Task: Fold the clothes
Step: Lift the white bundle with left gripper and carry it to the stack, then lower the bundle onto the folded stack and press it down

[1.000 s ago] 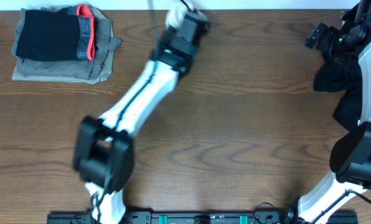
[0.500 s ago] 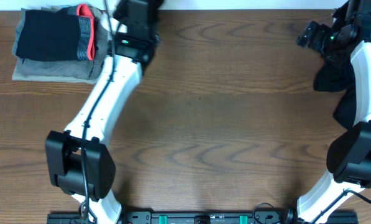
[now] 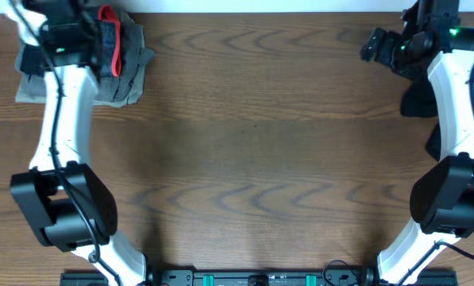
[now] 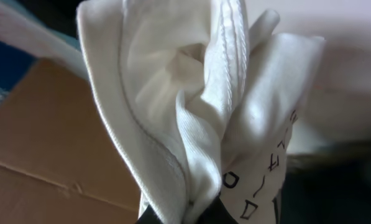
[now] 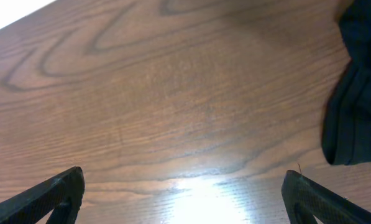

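Left jaws clamped hard on the bunched white cotton T-shirt with small dark print (image 4: 191, 106), up at the counter's far-left corner, over the folded grey, black and red-trimmed stack (image 3: 129, 79). Right jaws gape wide and empty above the brown wooden counter (image 5: 173, 93). The crumpled black garment (image 5: 359, 87) lies just to their right, so the right arm is nearer. Count: one white shirt, one black heap, one folded stack.

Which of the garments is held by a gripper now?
The white T-shirt with small dark print: it is bunched in the shut left gripper. The folded grey stack and the black garment lie on the table, ungripped.
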Controlling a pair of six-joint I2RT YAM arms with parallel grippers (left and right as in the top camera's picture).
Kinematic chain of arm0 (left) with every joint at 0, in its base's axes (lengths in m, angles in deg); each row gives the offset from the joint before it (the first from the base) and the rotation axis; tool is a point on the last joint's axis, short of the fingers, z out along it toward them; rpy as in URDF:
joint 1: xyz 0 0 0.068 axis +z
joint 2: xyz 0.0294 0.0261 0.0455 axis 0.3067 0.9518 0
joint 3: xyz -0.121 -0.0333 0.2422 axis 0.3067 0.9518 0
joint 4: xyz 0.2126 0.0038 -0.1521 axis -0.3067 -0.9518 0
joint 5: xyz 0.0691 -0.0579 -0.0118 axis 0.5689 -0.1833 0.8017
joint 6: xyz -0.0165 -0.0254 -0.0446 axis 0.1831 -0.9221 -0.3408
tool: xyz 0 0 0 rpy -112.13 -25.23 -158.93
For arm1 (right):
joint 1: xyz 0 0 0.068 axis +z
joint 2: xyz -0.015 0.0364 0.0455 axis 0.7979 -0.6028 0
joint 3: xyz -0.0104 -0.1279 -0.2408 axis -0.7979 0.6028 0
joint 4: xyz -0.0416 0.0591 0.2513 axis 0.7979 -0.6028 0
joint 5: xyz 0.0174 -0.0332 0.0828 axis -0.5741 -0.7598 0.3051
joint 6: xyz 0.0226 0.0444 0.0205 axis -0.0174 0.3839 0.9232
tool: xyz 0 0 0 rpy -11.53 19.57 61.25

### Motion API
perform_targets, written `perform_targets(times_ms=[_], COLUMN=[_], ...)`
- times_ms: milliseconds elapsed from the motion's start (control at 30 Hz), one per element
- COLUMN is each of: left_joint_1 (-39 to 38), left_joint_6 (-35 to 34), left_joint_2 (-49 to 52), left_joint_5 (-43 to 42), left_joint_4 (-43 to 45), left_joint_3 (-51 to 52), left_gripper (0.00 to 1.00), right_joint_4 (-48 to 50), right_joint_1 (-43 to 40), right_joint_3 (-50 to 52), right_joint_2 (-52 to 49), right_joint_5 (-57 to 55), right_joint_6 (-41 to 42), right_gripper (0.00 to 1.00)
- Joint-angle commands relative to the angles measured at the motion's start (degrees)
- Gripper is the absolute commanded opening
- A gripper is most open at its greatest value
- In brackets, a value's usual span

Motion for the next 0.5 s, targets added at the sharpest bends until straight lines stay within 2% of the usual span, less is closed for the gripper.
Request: perform_targets(times_ms=[0, 133, 467], left_joint_1=[3.0, 5.7, 7.9], left_joint_6=[1.2, 4.2, 4.2], left_joint_2=[4.1, 9.5, 21.1], left_joint_5=[-4.5, -4.4, -3.2], left_joint_4=[3.2, 7.5, 17.7], left_joint_3=[-0.8, -0.8, -0.8], left_gripper=[0.06, 0.06, 0.06], right_joint_4=[0.5, 1.3, 2.2], right_joint_1=[1.3, 1.8, 3.1], right_joint_3=[1.8, 3.3, 6.2], right_joint_2=[0.7, 0.7, 0.7], right_joint_5=[-1.5, -1.5, -1.5], right_joint_6=[-0.7, -0.7, -0.7], right_gripper=[0.99, 0.99, 0.99])
